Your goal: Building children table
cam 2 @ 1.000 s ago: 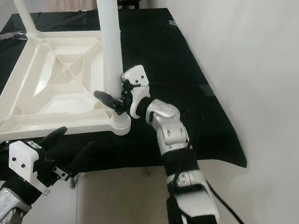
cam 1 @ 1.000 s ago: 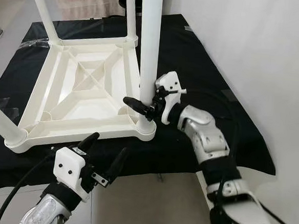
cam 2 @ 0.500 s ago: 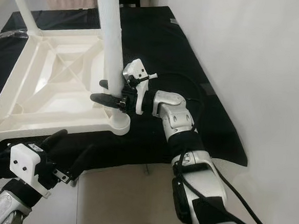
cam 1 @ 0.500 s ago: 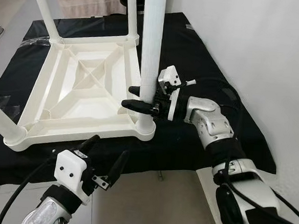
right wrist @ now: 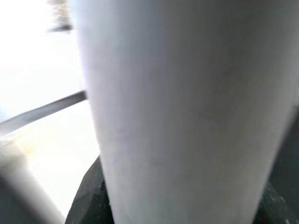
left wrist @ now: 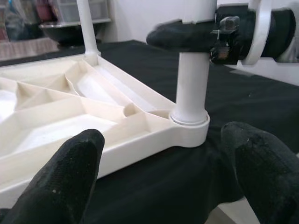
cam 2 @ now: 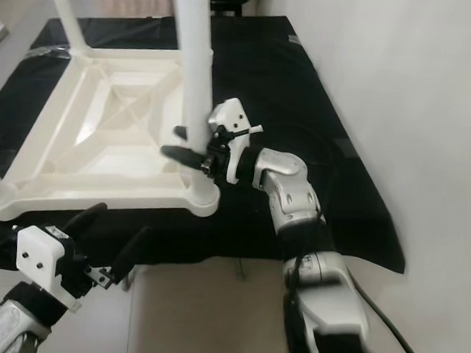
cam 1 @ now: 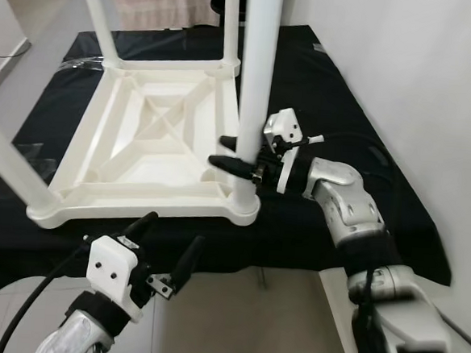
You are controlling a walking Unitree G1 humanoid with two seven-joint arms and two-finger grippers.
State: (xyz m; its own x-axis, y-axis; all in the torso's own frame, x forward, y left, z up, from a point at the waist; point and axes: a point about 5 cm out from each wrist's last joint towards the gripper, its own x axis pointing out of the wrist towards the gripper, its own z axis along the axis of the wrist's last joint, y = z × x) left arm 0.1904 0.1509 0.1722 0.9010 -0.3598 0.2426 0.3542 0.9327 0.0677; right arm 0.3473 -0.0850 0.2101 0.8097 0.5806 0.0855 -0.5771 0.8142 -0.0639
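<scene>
Fingers of my right gripper (cam 1: 239,154) are clamped round the tall white plastic table leg (cam 1: 257,73), one black finger on each side of it just above the round corner socket (cam 1: 244,209) it stands in. That socket belongs to the white plastic children's table top (cam 1: 152,150), which lies upside down on a black cloth (cam 1: 337,111) with its ribbed underside facing up; more white legs stand in its other corners. My left gripper (cam 1: 166,248) hangs off the near edge of the cloth, its two black fingers spread wide with nothing between them, pointing toward that same corner.
</scene>
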